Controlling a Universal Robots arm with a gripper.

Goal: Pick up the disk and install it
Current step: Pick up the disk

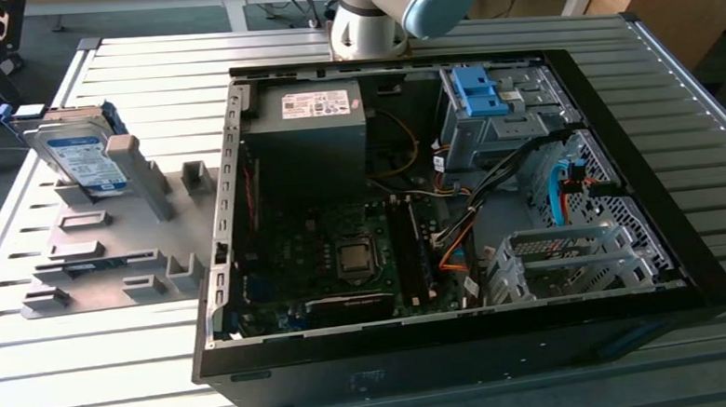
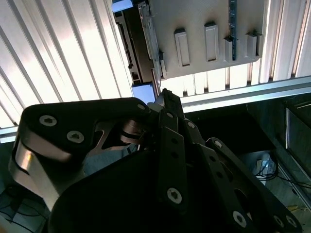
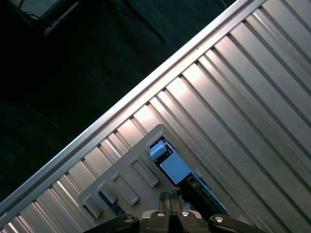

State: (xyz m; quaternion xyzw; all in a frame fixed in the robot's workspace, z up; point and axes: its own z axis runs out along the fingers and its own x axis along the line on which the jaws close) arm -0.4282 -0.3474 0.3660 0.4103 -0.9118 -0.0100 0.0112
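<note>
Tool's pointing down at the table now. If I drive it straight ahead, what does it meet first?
Most likely the disk, standing on edge in the grey holder. In the first wrist view the tool sits right over its top edge. Depth is unclear.

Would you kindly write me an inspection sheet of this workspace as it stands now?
Surface: ribbed metal table.
Job's things: disk stands tilted in the grey slotted fixture, not gripped. The open computer case sits to the exterior view's right of it.
Clutter: nothing seen.
Grippers: gripper has its fingers shut and empty, over the fixture and apart from the disk.
Cables: orange and black cables inside the case.
Surroundings: arm at the table's far side; dark floor beyond the table edge.
</note>
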